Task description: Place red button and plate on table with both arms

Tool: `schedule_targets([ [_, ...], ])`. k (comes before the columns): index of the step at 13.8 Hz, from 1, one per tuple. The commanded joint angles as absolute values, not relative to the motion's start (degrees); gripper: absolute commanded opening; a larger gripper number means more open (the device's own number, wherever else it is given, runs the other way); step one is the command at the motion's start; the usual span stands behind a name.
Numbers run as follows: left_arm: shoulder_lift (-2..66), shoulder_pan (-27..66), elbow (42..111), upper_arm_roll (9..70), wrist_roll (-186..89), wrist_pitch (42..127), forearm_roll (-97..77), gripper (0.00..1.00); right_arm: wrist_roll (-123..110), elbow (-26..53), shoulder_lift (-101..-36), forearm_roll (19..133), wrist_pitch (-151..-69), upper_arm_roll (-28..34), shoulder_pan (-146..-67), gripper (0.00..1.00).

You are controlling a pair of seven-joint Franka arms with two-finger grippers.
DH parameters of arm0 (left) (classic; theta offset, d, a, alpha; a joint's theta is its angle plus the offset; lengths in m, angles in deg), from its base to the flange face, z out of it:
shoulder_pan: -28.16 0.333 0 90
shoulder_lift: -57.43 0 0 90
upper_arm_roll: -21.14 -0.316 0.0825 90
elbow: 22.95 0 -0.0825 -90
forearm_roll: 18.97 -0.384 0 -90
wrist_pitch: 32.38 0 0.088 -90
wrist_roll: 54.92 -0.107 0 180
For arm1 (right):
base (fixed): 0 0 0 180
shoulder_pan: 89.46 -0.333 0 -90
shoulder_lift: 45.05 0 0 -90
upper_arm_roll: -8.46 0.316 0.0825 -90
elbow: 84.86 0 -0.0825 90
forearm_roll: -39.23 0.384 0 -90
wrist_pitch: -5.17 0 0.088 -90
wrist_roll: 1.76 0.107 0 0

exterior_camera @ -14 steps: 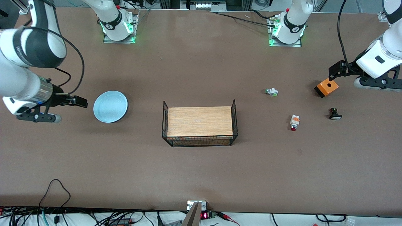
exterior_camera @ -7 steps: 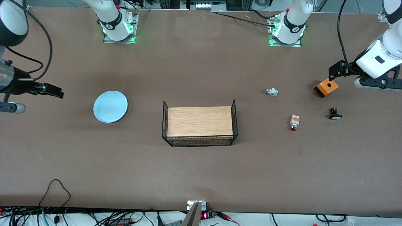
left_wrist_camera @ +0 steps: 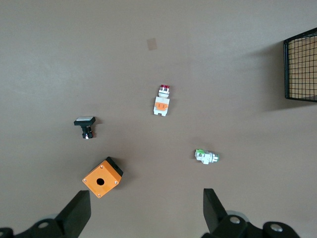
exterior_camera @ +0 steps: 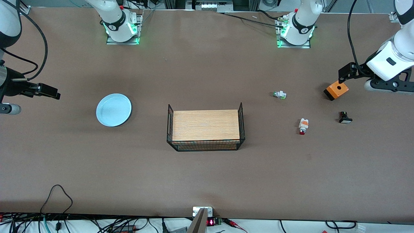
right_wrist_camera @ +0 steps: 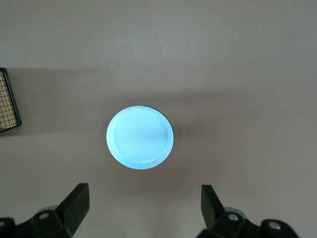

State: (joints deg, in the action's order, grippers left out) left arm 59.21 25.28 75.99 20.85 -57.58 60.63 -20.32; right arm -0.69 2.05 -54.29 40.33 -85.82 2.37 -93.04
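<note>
The red button (exterior_camera: 303, 126) lies on the brown table (exterior_camera: 207, 181) toward the left arm's end; it also shows in the left wrist view (left_wrist_camera: 162, 100). The pale-blue plate (exterior_camera: 114, 109) lies flat on the table toward the right arm's end and shows in the right wrist view (right_wrist_camera: 140, 137). My left gripper (exterior_camera: 342, 76) is open and empty, up in the air beside an orange box (exterior_camera: 336, 90); its jaws stand wide apart in its wrist view (left_wrist_camera: 146, 199). My right gripper (exterior_camera: 55, 93) is open and empty, raised over bare table beside the plate (right_wrist_camera: 143, 194).
A black wire basket with a wooden bottom (exterior_camera: 205, 129) stands mid-table, its edge showing in both wrist views (left_wrist_camera: 302, 64) (right_wrist_camera: 7, 101). A green-and-white part (exterior_camera: 279, 94) and a black part with a white cap (exterior_camera: 345, 117) lie near the red button.
My right gripper has pulled back from the plate toward the right arm's end of the table. The plate, the button and the left arm have not moved.
</note>
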Motion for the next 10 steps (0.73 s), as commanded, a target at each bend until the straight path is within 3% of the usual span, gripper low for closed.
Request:
schedule_targets([
  [1,58.48,25.26,74.25,21.05,-56.85,59.20,-21.52,1.00,-5.08,10.49,-46.99,39.40,-89.67,2.57,-92.62,1.00],
  [10,58.39,25.26,74.25,21.05,-56.85,59.20,-21.52,1.00,-2.99,9.18,-45.75,38.79,-85.89,2.92,-92.97,1.00],
])
